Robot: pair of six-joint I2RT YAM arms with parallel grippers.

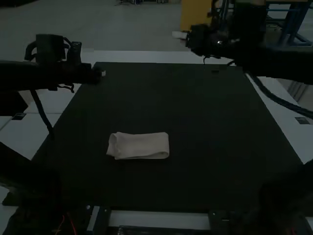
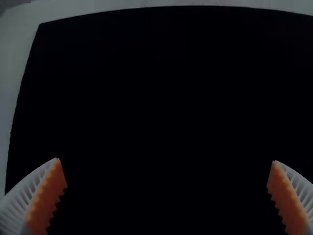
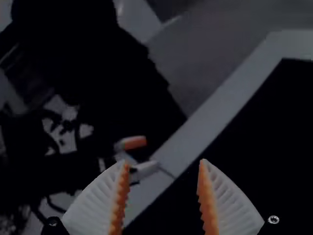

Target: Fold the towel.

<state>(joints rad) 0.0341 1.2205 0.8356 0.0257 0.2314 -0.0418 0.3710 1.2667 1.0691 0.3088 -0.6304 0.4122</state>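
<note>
Though agape, left tool [image 1: 103, 73] and right tool [image 1: 179, 35] well away from folded towel [image 1: 142, 146] on dark mat [image 1: 205, 107].

Towel [image 1: 142, 146]: pale, plain | folded into a compact, flat rectangle | rounded fold at right end | lies crosswise on dark mat, near side of desk

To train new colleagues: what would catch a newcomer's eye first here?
Probably the pale cloth towel, folded into a narrow strip on the near half of the flat black table surface, mostly left of its middle. Next come, in the wrist views, the left gripper and the right gripper, each open, with orange pads on white ribbed fingers.
</note>
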